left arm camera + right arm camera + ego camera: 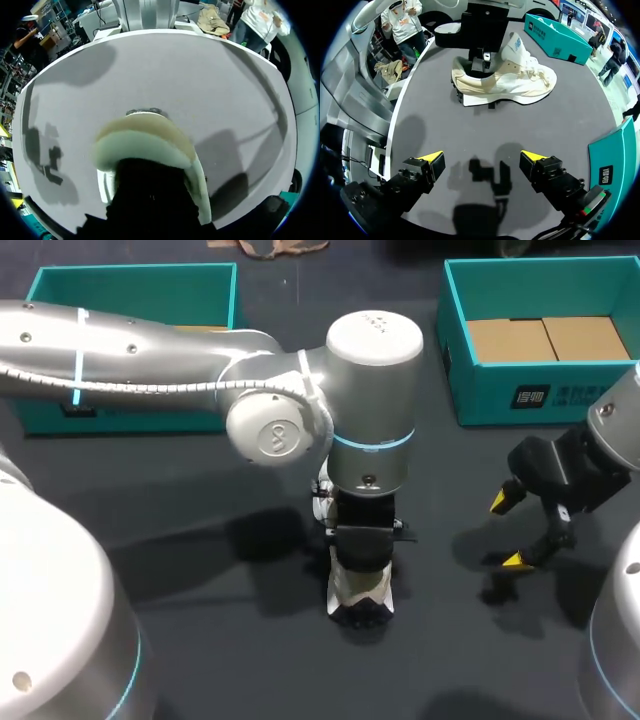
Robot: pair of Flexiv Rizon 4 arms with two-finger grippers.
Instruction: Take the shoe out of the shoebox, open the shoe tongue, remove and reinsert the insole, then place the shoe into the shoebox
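Right wrist view: with cream mesh sneaker (505, 80) upright on dark grey bench (470, 135), left arm (480, 22) sunk into its heel, grip there impossible to tell, right fingers (432, 159) spread apart nearby, draw insole out slowly.

Illegible print on shoebox (530, 397)

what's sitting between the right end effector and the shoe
Nothing visible: only bare table lies between the open right end effector and the side of the shoe. The left end effector is down at the shoe's heel, not in that gap.
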